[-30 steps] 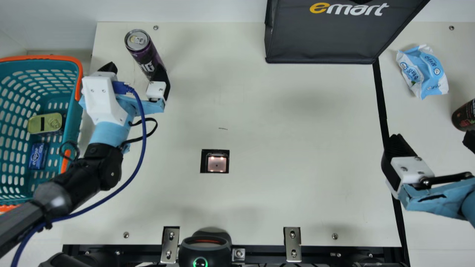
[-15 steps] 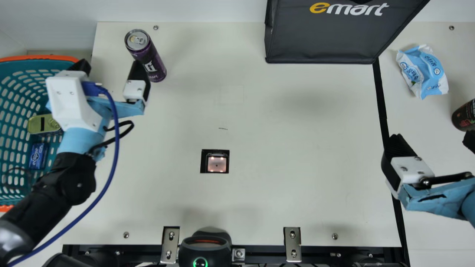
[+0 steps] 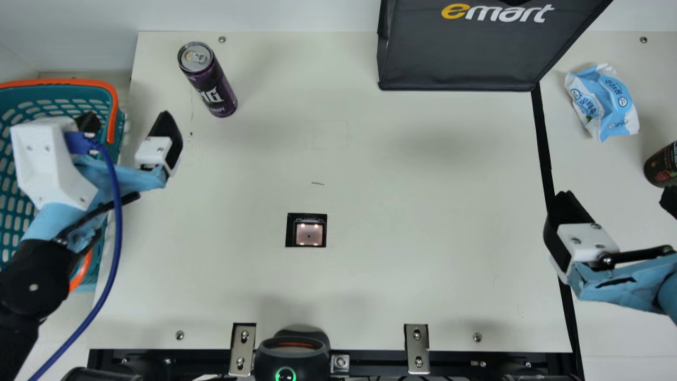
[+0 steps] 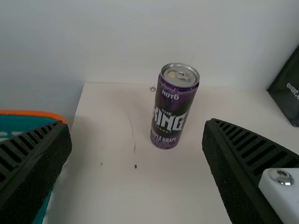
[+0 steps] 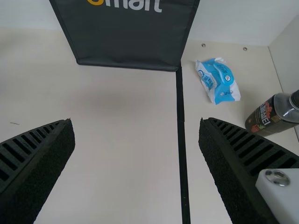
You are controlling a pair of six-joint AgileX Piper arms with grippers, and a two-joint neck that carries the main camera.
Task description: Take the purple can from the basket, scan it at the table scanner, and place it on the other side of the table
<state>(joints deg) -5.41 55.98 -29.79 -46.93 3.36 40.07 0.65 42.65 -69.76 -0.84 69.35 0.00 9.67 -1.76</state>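
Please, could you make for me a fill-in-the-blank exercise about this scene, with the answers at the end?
The purple can stands ____ (inside/outside) the basket.
The left gripper is ____ (open/shut).
The scanner window is ____ (lit/dark).
Near the bottle, the packet is light blue and ____.
Answers: outside; open; lit; white.

The purple can (image 3: 214, 90) bore white lettering beneath a silver top. The basket (image 3: 58, 82) was teal, patterned with rows of slots, and orange-rimmed. The table scanner (image 3: 309, 234) showed a pinkish window framed in black. The packet (image 3: 611, 108) was blue and white.
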